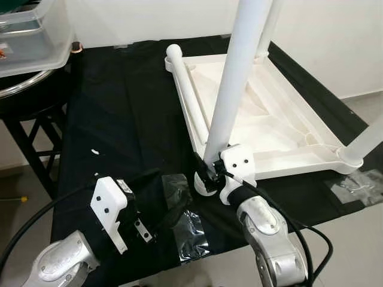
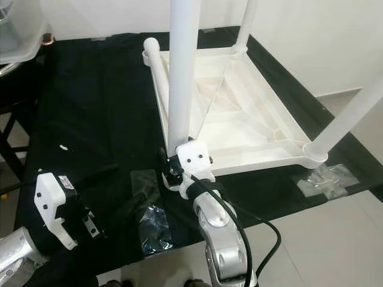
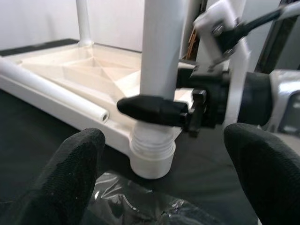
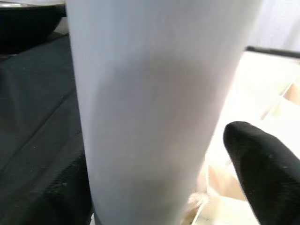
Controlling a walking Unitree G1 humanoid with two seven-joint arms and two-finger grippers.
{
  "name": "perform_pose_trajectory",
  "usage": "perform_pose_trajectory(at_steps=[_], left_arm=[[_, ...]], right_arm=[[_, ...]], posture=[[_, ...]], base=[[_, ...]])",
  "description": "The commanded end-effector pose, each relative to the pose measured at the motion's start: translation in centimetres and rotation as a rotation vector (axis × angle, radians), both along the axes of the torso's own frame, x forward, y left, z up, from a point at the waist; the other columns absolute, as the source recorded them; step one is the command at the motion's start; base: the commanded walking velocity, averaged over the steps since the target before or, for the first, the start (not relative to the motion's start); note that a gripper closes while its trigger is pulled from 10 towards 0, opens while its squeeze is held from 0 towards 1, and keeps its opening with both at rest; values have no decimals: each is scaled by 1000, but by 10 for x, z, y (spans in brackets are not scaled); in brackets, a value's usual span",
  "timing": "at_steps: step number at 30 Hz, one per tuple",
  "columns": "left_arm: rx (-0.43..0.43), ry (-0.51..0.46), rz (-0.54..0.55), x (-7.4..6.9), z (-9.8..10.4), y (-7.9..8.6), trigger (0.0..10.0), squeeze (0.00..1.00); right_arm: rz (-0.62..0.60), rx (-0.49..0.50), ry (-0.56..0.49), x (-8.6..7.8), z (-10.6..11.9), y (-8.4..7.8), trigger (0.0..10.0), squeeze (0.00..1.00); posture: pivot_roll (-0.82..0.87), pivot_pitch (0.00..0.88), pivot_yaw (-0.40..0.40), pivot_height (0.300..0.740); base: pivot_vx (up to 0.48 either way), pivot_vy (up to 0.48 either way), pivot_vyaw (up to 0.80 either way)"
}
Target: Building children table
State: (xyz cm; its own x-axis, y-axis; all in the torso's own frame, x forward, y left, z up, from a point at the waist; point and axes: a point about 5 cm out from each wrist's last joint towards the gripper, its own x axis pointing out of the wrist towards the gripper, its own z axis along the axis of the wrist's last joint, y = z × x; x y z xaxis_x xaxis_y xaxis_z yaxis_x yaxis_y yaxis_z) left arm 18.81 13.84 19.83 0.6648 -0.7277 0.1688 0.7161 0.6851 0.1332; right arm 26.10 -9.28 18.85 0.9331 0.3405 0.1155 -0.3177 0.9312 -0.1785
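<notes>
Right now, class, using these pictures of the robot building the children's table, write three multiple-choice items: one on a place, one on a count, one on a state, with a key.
1. Where does the upturned white tabletop lie?
A. On a black cloth
B. On bare wooden floor
C. Inside a clear plastic box

2. How many white legs stand upright in the tabletop's corners?
A. One
B. Three
C. Five

3. What is the right gripper doing?
A. Hanging idle, open
B. Closed on the near leg just above its corner socket
C. Holding a plastic bag

Key: 1 A, black cloth spreads under the tabletop. 2 B, near, far and right corner legs stand; a fourth lies flat. 3 B, its black fingers clamp the leg.
</notes>
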Motion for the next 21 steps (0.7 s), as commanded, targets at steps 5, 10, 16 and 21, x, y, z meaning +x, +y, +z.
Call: perform_pose_trajectory(at_steps=[5, 10, 16, 21], left_arm=[[5, 19, 34, 2, -8, 5, 10000, 0], [0, 30, 92, 5, -14, 16, 10000, 0], [-25, 45, 247, 13, -29, 39, 10000, 0], [-31, 62, 370, 16, -45, 51, 10000, 0]], right_arm=[[29, -12, -14, -14, -2, -4, 10000, 1000], [53, -36, 1, -33, -10, -12, 10000, 0], [-15, -80, 46, -43, -24, -30, 10000, 0], [-78, -81, 69, -44, -30, -39, 10000, 0]], posture=[[33, 195, -29, 740], [16, 194, -15, 740], [0, 180, 9, 740], [-6, 164, 15, 740]], base=[[0, 0, 0], [0, 0, 0], [0, 0, 0], [0, 0, 0]])
